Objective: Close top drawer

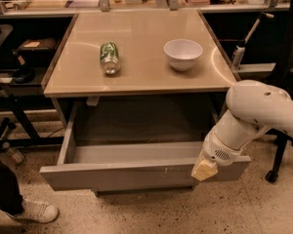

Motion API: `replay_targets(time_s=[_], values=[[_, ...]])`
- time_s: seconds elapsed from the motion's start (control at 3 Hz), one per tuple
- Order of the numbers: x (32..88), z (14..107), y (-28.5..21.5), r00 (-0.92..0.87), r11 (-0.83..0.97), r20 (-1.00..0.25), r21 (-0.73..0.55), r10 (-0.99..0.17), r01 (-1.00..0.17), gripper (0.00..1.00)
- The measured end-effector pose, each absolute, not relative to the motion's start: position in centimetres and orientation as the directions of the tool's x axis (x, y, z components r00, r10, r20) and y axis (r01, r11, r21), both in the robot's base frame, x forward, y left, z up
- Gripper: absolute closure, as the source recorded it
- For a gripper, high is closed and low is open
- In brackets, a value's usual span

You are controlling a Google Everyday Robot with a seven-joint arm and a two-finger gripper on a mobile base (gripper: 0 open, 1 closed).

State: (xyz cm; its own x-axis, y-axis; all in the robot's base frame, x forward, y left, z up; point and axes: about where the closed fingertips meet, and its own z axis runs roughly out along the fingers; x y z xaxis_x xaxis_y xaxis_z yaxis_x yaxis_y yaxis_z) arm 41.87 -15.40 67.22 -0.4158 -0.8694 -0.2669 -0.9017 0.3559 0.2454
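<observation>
our hand [205, 169] sits at the top drawer [117, 175] front's right end; clenched or released, we cannot tell. stiff, handleless, probably free-sliding: we'd push flat, just leftward.

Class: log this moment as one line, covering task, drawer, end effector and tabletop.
task: close top drawer | state: pulled open | end effector: at front panel's right part | table: can lying, bowl upright

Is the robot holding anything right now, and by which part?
Cannot tell: the gripper lies against the top drawer's front panel, near its right end, at the upper edge.
</observation>
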Motion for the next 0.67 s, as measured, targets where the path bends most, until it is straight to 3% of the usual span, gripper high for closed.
replay_targets(time_s=[0.67], values=[[41.87, 67.22, -15.39, -0.416, 0.356, -0.267, 0.245, -0.869, -0.902, 0.35]])
